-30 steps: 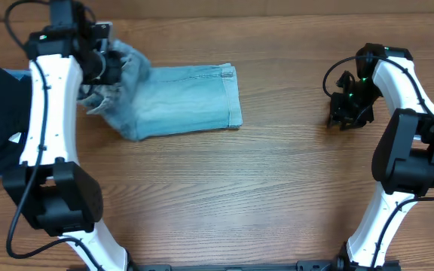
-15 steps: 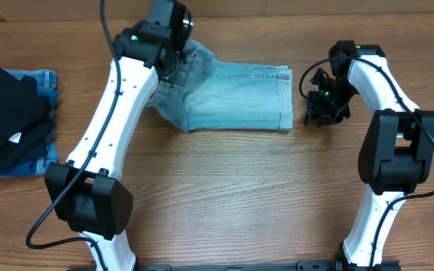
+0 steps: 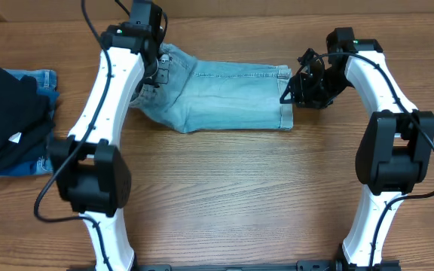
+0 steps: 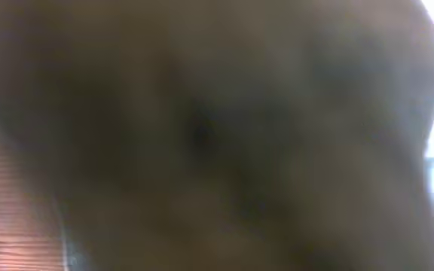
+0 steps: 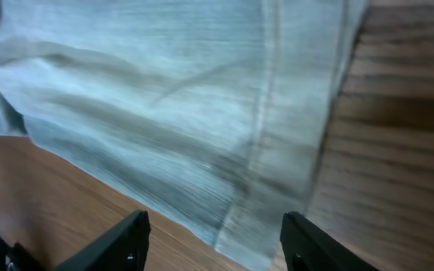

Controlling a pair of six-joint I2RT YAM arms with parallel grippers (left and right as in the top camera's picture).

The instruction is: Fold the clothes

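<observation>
The light-blue denim shorts (image 3: 232, 98) lie at the far middle of the surface (image 3: 224, 188). They look limp yet weighty. The right claw (image 3: 292, 92) hangs spread over the cuffed hem, probably the best hold. Whether the left claw (image 3: 154, 71), at the waistband, is gripping cannot be told.

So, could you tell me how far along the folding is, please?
Done: the shorts are seemingly halved leg over leg. In hand: the left gripper is at the waist end, the right gripper open over the cuff. Left: the crosswise fold.
</observation>
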